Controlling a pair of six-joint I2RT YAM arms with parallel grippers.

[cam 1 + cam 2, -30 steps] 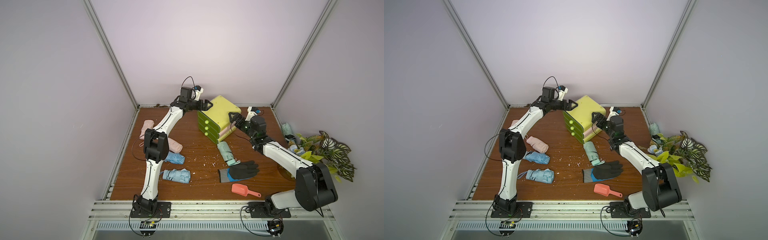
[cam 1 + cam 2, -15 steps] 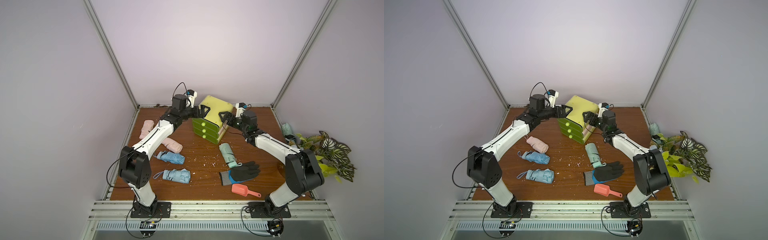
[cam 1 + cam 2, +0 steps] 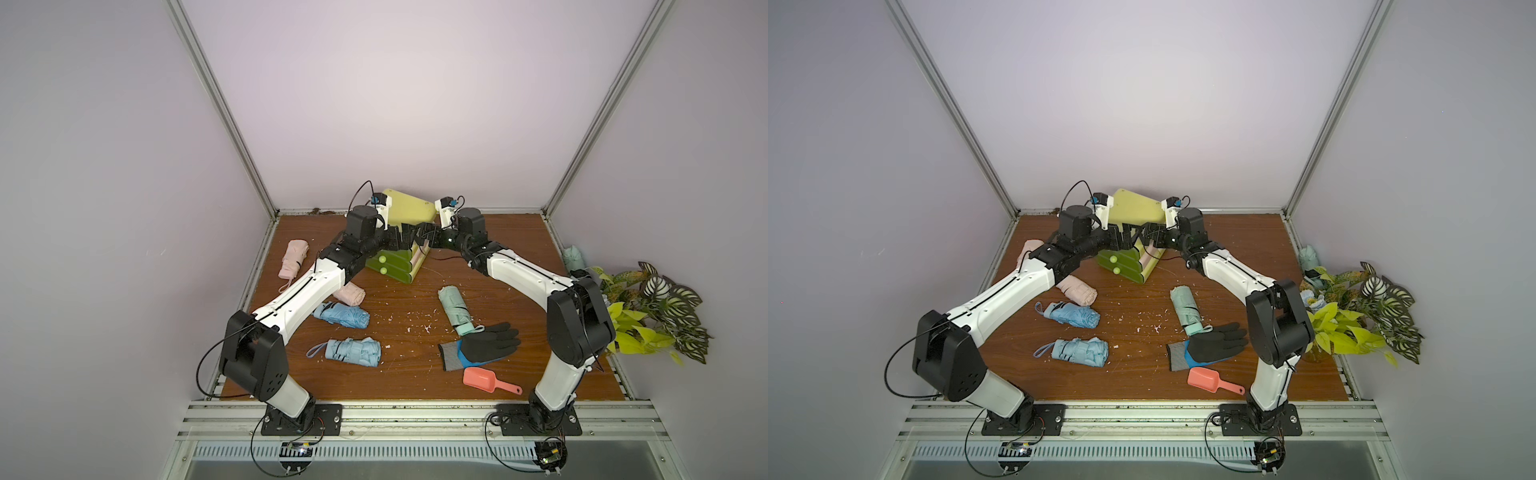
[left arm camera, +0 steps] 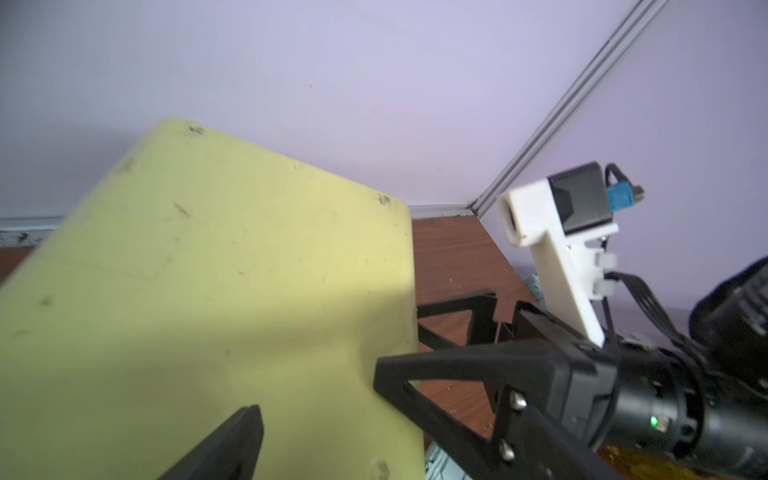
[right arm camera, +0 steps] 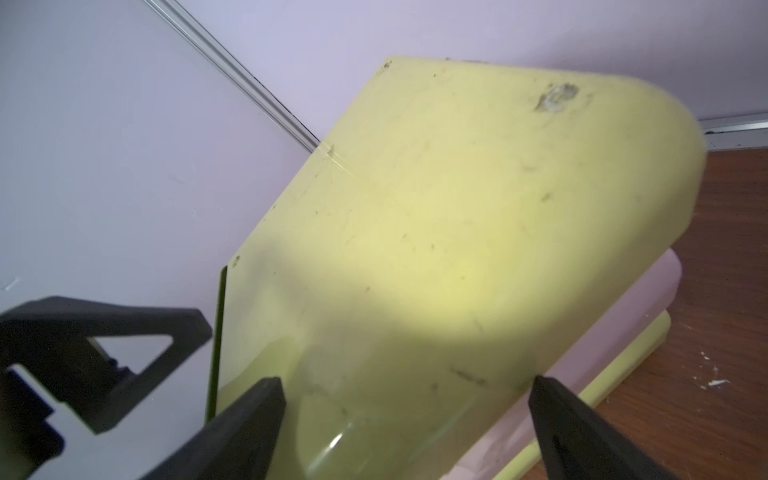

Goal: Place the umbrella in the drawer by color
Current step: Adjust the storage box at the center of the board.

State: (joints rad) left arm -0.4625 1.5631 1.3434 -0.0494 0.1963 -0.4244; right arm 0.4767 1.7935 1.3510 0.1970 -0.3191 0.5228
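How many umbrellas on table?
5: pink umbrella at left edge; second pink umbrella under left arm; blue umbrella, light-blue umbrella front-left; mint umbrella by glove. Drawers may hide more.

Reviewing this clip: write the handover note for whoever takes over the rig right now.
Left gripper and right gripper: open, empty, meeting at the top front of the yellow-green plastic drawer cabinet.
On the wooden table: pink folded umbrellas, blue folded umbrellas, mint folded umbrella; another mint umbrella beside the leafy plant.
Done: nothing stowed that shows; the two lower drawers look shut.
Left: open drawers, sort every umbrella by colour.
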